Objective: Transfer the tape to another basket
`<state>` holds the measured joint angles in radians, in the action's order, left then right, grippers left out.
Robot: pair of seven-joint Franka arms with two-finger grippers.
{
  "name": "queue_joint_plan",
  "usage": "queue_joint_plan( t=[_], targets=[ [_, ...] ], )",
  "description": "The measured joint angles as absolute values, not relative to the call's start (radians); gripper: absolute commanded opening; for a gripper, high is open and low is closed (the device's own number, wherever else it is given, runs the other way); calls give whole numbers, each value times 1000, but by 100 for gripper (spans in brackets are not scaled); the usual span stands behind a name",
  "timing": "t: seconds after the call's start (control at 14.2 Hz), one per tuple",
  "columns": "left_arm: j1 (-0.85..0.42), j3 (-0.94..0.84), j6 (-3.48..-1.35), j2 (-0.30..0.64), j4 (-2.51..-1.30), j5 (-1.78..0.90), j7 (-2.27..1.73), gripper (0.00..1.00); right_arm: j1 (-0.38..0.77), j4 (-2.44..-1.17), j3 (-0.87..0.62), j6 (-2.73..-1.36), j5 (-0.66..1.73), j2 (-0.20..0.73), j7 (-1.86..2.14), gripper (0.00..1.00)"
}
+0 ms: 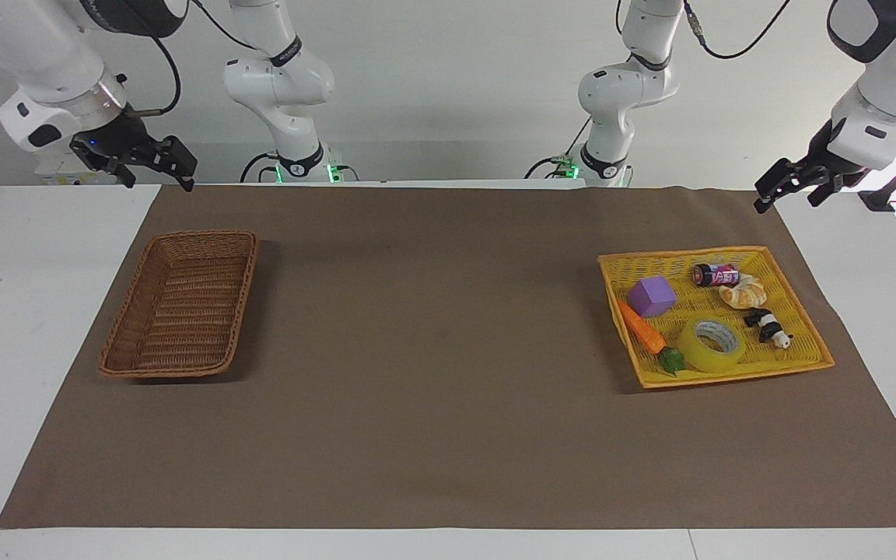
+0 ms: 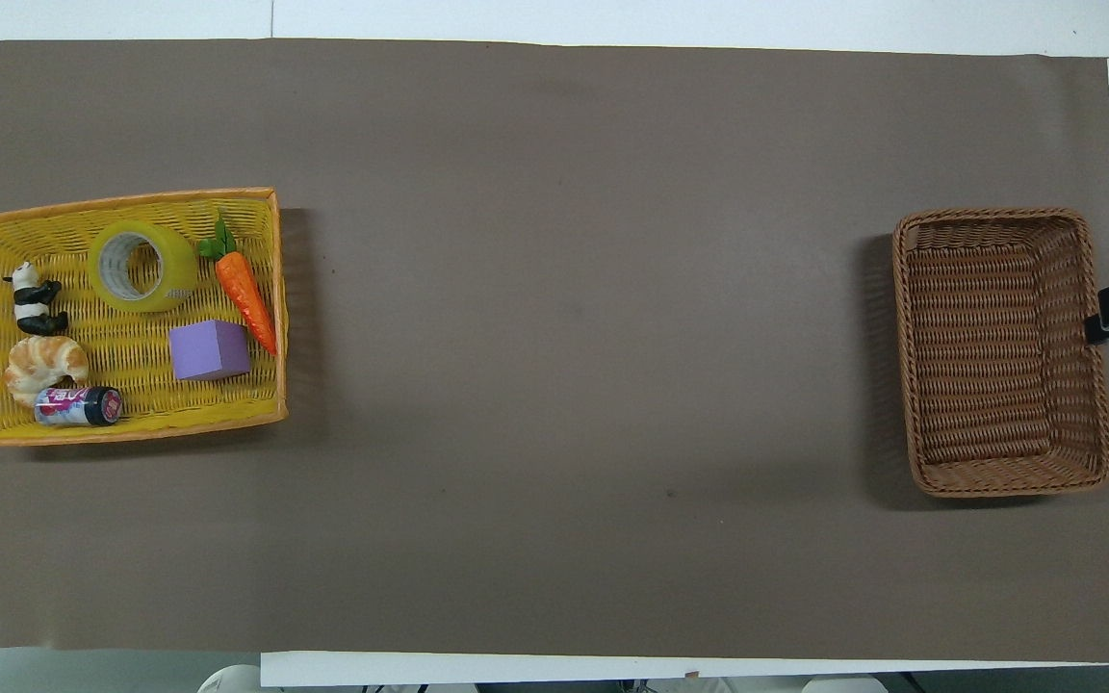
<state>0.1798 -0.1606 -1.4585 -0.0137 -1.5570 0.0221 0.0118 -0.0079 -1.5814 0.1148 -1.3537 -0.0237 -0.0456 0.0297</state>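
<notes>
Yellow tape (image 1: 712, 344) lies flat in the yellow mesh tray (image 1: 806, 313), beside a toy carrot (image 1: 642, 330).
Wicker basket (image 1: 180, 304) sits at the right arm's end; left end effector (image 1: 792, 187) and right end effector (image 1: 159, 162) hang raised, empty, fingers apart.

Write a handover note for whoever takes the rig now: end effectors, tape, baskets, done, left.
Left end effector: open, empty, raised by the yellow tray's end of the table, waiting.
Right end effector: open, empty, raised near the wicker basket, waiting.
Tape: lying flat in the yellow tray, between the carrot and the panda, untouched.
Wicker basket: holds nothing, at the right arm's end.
Done: nothing.
Left: grasp the tape, carry it across, release it in the wicker basket. The left arm looks better placed for the pick.
</notes>
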Motion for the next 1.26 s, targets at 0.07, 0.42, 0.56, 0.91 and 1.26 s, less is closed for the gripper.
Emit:
queue_joint_plan(
  t=[0.07,0.42,0.56,0.91,1.26],
  targets=[
    [179,-161,-1458,-14,-1557,22,14,100,-8,-1581,115,-1354,-24,-46,30,99],
    [196,-144,-1526,-19,-1600,24,18,99,-8,-1581,115,-1354,-24,-46,30,99],
    [243,-136,-1665,-25,-1704,26,50,99,-8,-1581,115,-1354,-24,-46,30,99],
    [291,-130,-2021,36,-1926,26,74,75,-8,-1581,115,-1354,-24,-46,30,99],
    [294,-135,-2111,125,-1934,26,74,67,-8,-1581,115,-1354,-24,-46,30,99]
  ],
)
